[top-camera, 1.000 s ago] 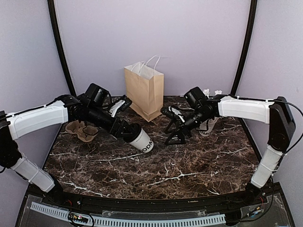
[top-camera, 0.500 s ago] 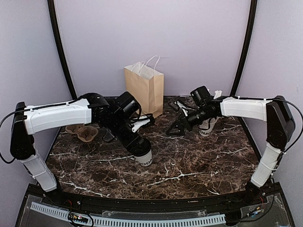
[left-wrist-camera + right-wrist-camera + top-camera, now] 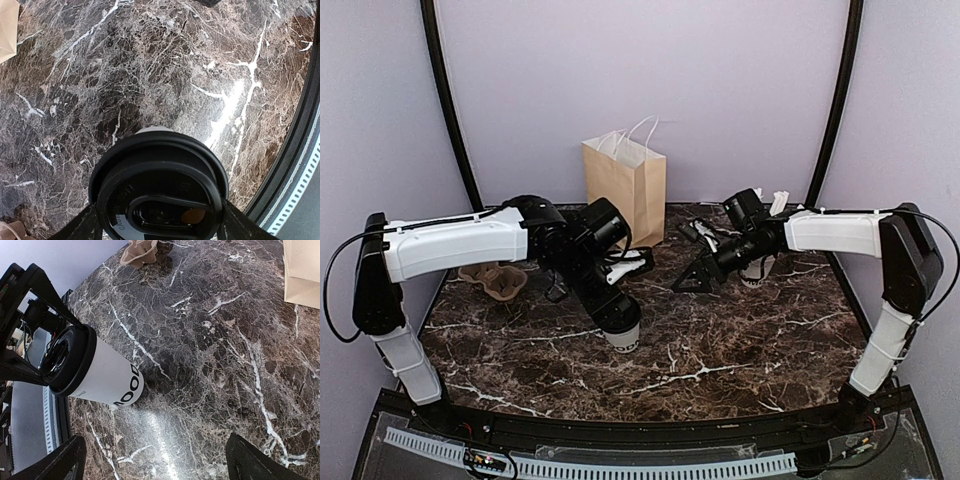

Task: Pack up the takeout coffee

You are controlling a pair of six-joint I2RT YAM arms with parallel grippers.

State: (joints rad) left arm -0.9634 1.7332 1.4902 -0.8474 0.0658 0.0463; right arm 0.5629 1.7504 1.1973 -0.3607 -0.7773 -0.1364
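The takeout coffee [image 3: 624,335] stands a little toward 7 o'clock from the middle of the dark marble table [image 3: 740,350]. Its long axis is close to vertical, with the black lid [image 3: 67,360] up and the base seemingly on the stone. In the top view it leans slightly, the lid end toward 11 o'clock and the base toward 5. In the right wrist view the same axis runs from the lid at 10 o'clock to the base at 4, and the dark lettering [image 3: 127,392] sits just above the base.

The left gripper [image 3: 612,312] comes down on the cup from 10 o'clock. Its fingers [image 3: 80,227] lie against opposite sides of the lid rim, so it holds the cup by the top. Its wrist camera looks almost straight down the axis onto the lid [image 3: 160,195].

The right gripper [image 3: 697,257] hovers toward 2 o'clock from the coffee, well apart from it. Its jaws are spread wide with only bare marble between them, and its fingertips [image 3: 65,460] sit at the bottom corners of its own view.

A brown paper bag [image 3: 625,190] with white handles stands upright at 12 o'clock near the back edge. A cardboard cup carrier [image 3: 495,280] lies at 9 o'clock. Behind the right arm at 2 o'clock is a second white cup [image 3: 758,270] with wrapped straws [image 3: 778,200] sticking up.
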